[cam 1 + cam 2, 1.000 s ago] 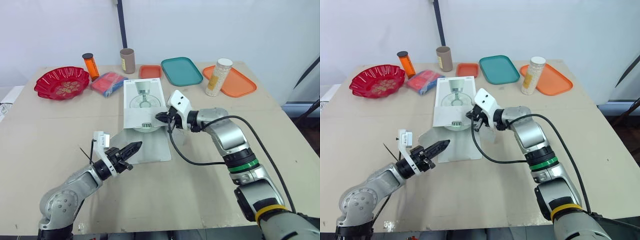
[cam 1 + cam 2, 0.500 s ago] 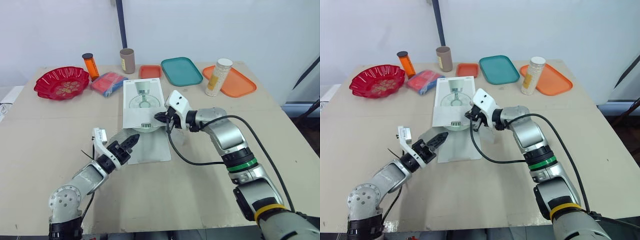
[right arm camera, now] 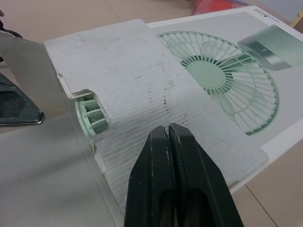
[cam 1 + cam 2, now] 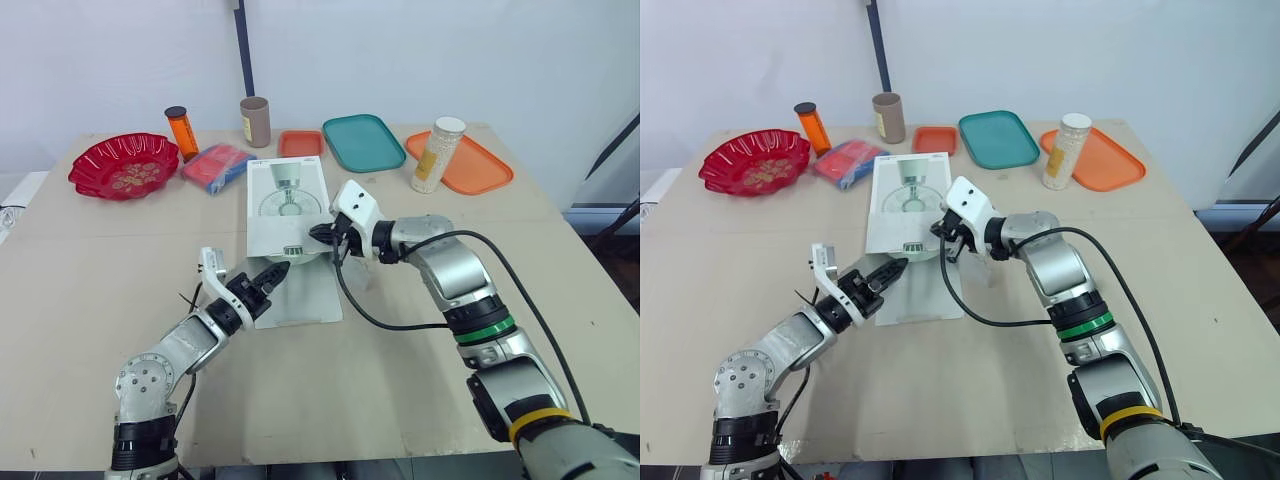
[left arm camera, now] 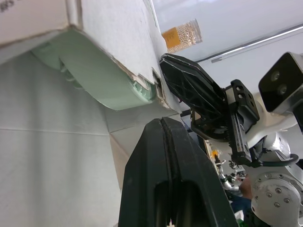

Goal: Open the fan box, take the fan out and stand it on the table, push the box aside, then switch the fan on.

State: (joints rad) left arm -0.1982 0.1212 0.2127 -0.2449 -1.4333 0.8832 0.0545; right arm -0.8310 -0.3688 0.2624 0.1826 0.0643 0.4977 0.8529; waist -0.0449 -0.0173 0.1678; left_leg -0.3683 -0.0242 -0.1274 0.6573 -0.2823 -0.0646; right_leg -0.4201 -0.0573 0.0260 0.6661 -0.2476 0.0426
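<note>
The left jaws are pressed together into one point, just at the fan box's (image 4: 285, 195) open near end, over its lower flap (image 4: 305, 295), which lies flat on the table (image 4: 80, 270). The right jaws are also together, at the right corner of that same mouth against the corrugated upper flap (image 3: 156, 85). Whether they pinch cardboard between them I cannot tell. The fan (image 3: 90, 111) sits inside the box, with only a pale green edge of its grille peeping out of the mouth.

The risks, as I judge them:
- Closed jaws can only prod, so a push from the left side may drive the fan deeper in rather than draw it out.
- The box looks light and nothing pins it. It may slide toward the red and blue packet (image 4: 217, 165) and the small orange tray (image 4: 300, 143) beyond its far end.
- The upper flap may slip free and drop over the mouth, or tear at its fold.
- The black cable (image 4: 370, 322) loops down beside the lower flap and could snag it.

The box lid carries a printed green fan and small print too fine to read. The brown tube (image 4: 255, 121) past the far end has a yellow label, also illegible.
</note>
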